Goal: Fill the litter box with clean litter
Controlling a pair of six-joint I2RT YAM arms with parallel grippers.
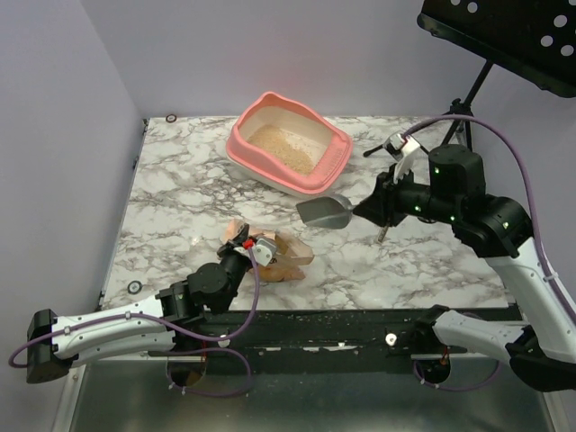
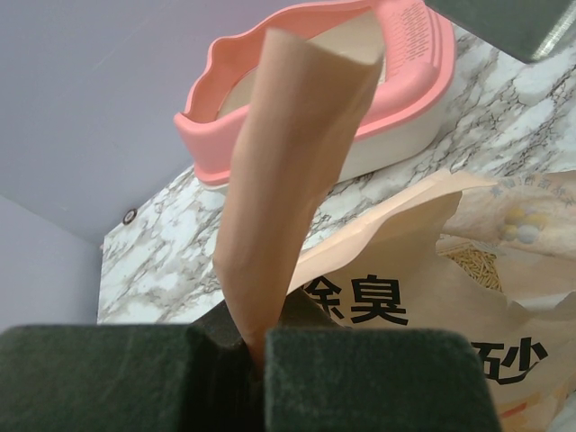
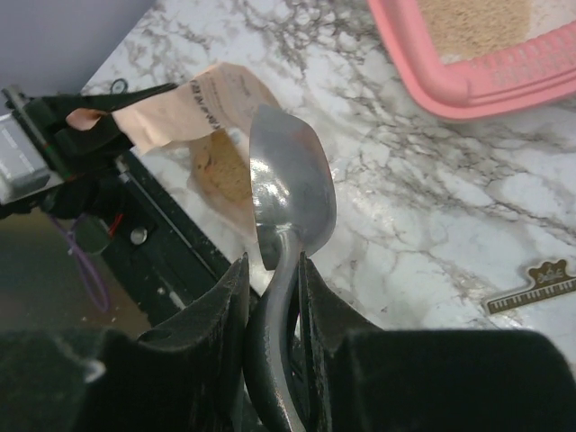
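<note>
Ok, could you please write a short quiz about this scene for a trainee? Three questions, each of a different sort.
1. True or false: the right gripper holds the scoop by its handle.
2. What does the left gripper pinch? A: a flap of the bag. B: the scoop. C: nothing.
3. Short answer: what already lies in the box?

Key
1. True.
2. A.
3. Litter.
</note>
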